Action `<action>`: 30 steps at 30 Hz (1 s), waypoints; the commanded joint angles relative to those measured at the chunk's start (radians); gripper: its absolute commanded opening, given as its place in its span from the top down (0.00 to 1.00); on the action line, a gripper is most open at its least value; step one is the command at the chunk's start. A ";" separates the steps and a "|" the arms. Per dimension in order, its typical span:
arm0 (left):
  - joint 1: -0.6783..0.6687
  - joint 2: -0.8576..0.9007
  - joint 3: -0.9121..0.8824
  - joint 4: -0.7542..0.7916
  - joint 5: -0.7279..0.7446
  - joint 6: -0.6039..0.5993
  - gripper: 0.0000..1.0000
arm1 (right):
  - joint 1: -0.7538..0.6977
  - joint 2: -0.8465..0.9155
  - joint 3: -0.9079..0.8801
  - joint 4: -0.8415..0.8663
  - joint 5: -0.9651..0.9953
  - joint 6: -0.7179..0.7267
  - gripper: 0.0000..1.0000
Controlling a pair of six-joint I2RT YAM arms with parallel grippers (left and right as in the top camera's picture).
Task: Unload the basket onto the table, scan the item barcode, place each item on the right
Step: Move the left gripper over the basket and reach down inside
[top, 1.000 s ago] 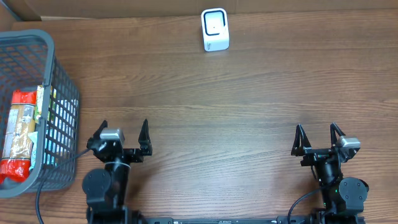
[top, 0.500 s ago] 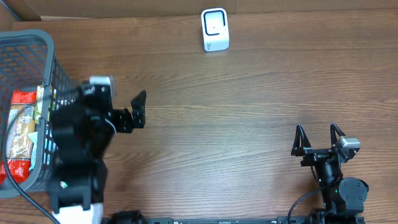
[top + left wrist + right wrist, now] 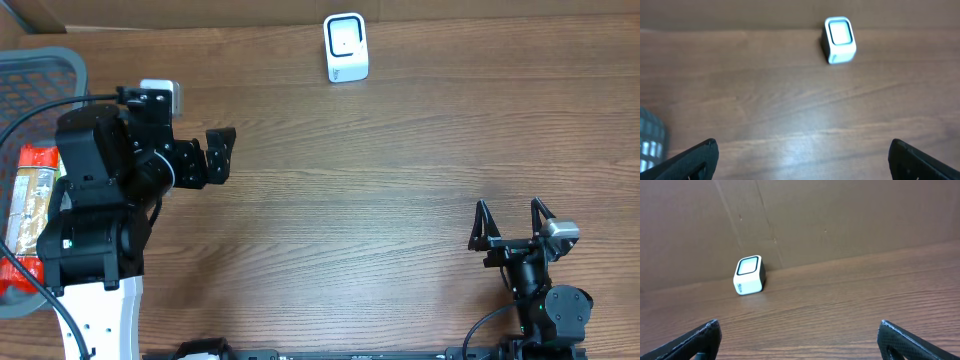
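Near the cardboard wall point(image 3: 840, 220), a white scanner point(image 3: 346, 47) stands on the wooden table point(image 3: 380, 180).

We see a brown wood-grain desk point(image 3: 400, 180). A small white scanner point(image 3: 346, 47) stands near its far edge. A grey mesh basket point(image 3: 30, 95) sits at its left end.

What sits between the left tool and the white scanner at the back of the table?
Nothing. The left wrist view shows only bare wooden table between the left tool and the scanner.
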 commanded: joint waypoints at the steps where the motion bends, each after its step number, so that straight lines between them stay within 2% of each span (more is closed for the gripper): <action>1: 0.005 0.004 0.021 -0.038 0.062 -0.018 0.01 | 0.005 -0.007 -0.011 0.004 -0.005 -0.004 0.00; 15: 0.005 0.010 0.021 -0.084 0.103 -0.051 0.00 | 0.005 -0.007 -0.011 0.004 -0.005 -0.004 0.00; 19: 0.006 0.032 0.051 -0.094 0.020 -0.103 0.00 | 0.005 -0.007 -0.011 0.004 -0.005 -0.004 0.00; 24: 0.007 0.119 0.215 -0.147 -0.067 -0.121 0.00 | 0.005 -0.007 -0.011 0.004 -0.005 -0.004 0.00; 30: 0.061 0.296 0.549 -0.298 -0.206 -0.155 0.00 | 0.005 -0.007 -0.011 0.004 -0.005 -0.004 0.00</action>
